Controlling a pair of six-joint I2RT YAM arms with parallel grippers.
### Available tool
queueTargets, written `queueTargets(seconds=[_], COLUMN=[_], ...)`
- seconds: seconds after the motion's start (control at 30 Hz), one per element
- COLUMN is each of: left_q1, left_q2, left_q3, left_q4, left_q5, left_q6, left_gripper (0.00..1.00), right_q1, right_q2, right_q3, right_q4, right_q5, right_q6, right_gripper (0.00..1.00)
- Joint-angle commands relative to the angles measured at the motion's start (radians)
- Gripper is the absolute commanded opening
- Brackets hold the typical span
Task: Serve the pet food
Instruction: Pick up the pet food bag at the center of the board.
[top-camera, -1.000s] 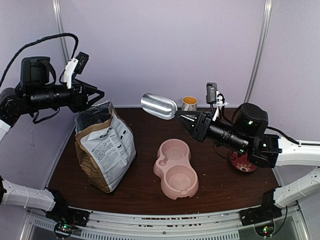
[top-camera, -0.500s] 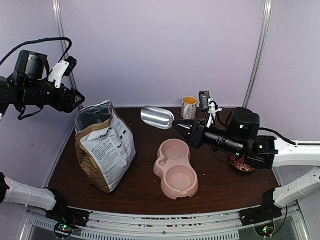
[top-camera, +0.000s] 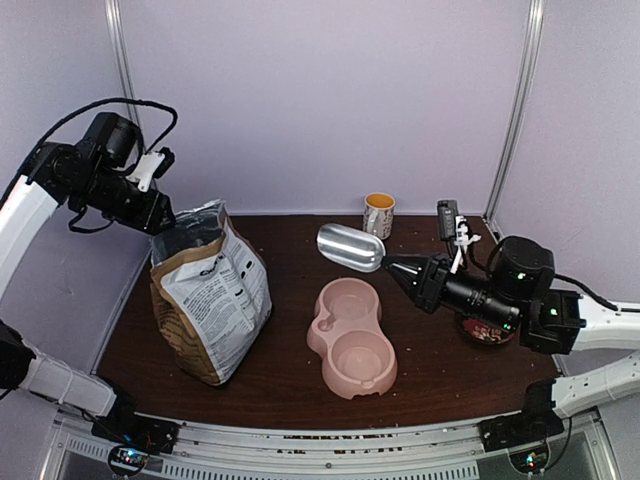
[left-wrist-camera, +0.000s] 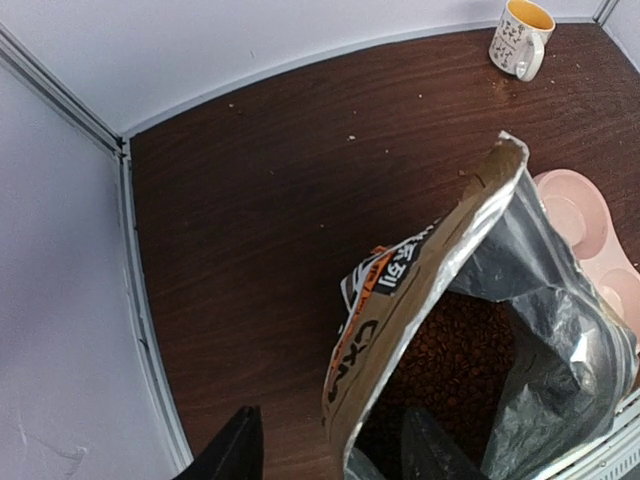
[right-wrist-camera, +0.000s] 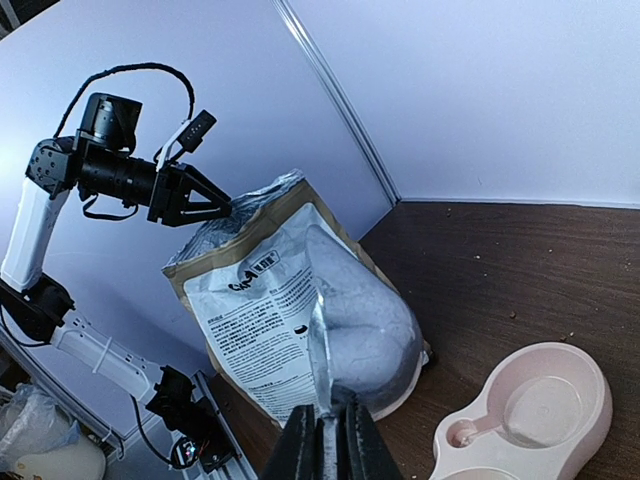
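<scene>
The pet food (left-wrist-camera: 455, 345) is reddish-brown kibble inside the open brown paper bag (top-camera: 208, 295), which stands at the table's left. My left gripper (top-camera: 165, 222) is open at the bag's top rear rim. In the left wrist view the gripper (left-wrist-camera: 335, 455) straddles the rim, one finger inside the bag and one outside. My right gripper (top-camera: 402, 268) is shut on the handle of a metal scoop (top-camera: 350, 247), held in the air just beyond the pink double bowl (top-camera: 350, 335). The right wrist view shows the gripper (right-wrist-camera: 327, 440), the scoop (right-wrist-camera: 365, 320) and the bowl (right-wrist-camera: 530, 410).
A yellow-lined mug (top-camera: 378, 213) stands at the back of the table, also in the left wrist view (left-wrist-camera: 520, 35). A red patterned item (top-camera: 485, 330) lies under my right arm. Purple walls close in the back and sides.
My left gripper swung away to the left, then came down onto the bag's rim. My right gripper lowered the scoop and carried it to the right.
</scene>
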Motion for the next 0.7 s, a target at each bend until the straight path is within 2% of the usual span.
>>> queueTargets(seconds=[0.0, 0.13, 0.2, 0.27, 0.33, 0.5, 0.67], left_q1=[0.009, 0.009, 0.009, 0.009, 0.010, 0.009, 0.009], left_q2=[0.030, 0.042, 0.050, 0.054, 0.057, 0.061, 0.064], left_q3=[-0.044, -0.065, -0.071, -0.080, -0.093, -0.122, -0.137], left_q4=[0.059, 0.084, 0.089, 0.095, 0.101, 0.110, 0.110], left_q5=[0.045, 0.057, 0.060, 0.065, 0.068, 0.070, 0.079], left_q6=[-0.037, -0.052, -0.057, -0.060, -0.066, -0.075, -0.076], left_gripper=[0.48, 0.44, 0.38, 0.19, 0.11, 0.11, 0.22], right_q1=[0.004, 0.005, 0.004, 0.004, 0.004, 0.005, 0.004], right_q2=[-0.061, -0.106, -0.128, -0.148, -0.164, -0.191, -0.199], right_q3=[-0.039, -0.068, -0.080, -0.091, -0.102, -0.125, -0.130], right_q4=[-0.015, -0.038, -0.043, -0.047, -0.051, -0.055, -0.061], right_q5=[0.048, 0.063, 0.070, 0.072, 0.073, 0.081, 0.085], right_q6=[-0.005, -0.006, -0.007, -0.006, -0.005, 0.001, 0.001], right_gripper=[0.00, 0.00, 0.00, 0.00, 0.00, 0.00, 0.00])
